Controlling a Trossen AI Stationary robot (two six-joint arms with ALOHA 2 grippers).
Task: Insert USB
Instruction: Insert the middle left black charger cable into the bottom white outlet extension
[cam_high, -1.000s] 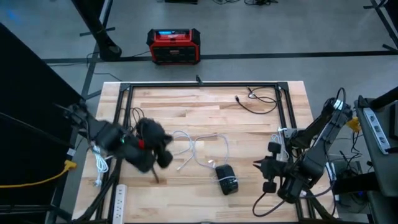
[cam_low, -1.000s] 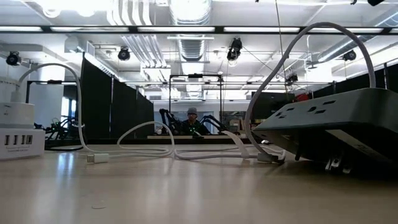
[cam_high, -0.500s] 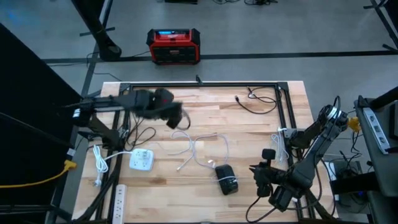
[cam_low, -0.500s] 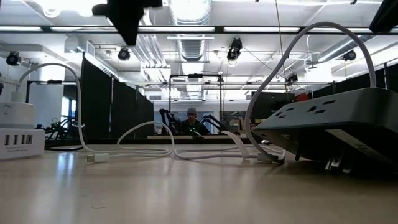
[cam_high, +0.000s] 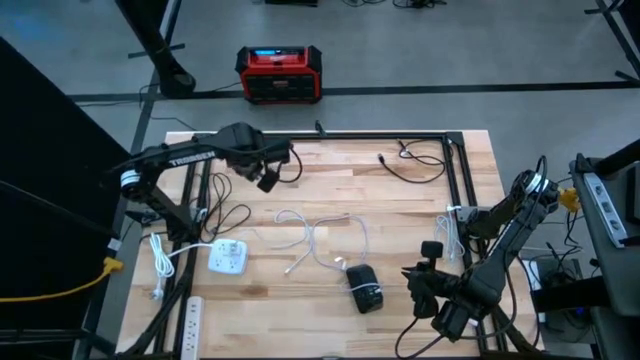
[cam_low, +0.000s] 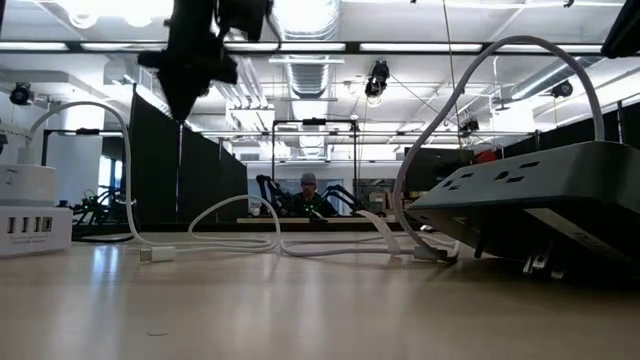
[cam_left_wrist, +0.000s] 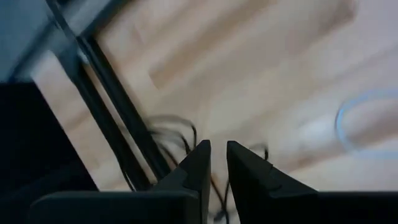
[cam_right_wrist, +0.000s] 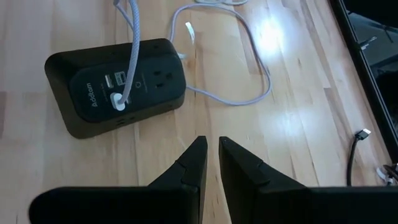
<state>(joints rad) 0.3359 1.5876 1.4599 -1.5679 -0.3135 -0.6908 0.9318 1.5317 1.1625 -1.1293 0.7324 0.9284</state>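
A black power hub (cam_high: 365, 291) lies flat near the table's near edge; in the right wrist view a pale cable (cam_right_wrist: 127, 50) is plugged into the hub's face (cam_right_wrist: 118, 87). White cables (cam_high: 320, 235) loop over the table's middle, with a free plug end (cam_right_wrist: 188, 28) on the wood. A white USB charger (cam_high: 227, 257) sits near the left edge. My left gripper (cam_high: 266, 178) hangs nearly shut and empty, high above the far-left part of the table. My right gripper (cam_high: 420, 285) is shut and empty, right of the hub.
A black cable (cam_high: 415, 162) lies at the far right corner, its end (cam_right_wrist: 360, 134) on the wood. A black metal frame (cam_high: 330, 136) runs along the far and side edges. A white power strip (cam_high: 190, 318) sits off the near left corner. Bare wood lies between hub and charger.
My left arm has swung down from higher over the white charger at the near left and moved toward the far edge, so the charger now shows. My right gripper has shifted a little toward the near edge. Cables, hub and charger have stayed in place.
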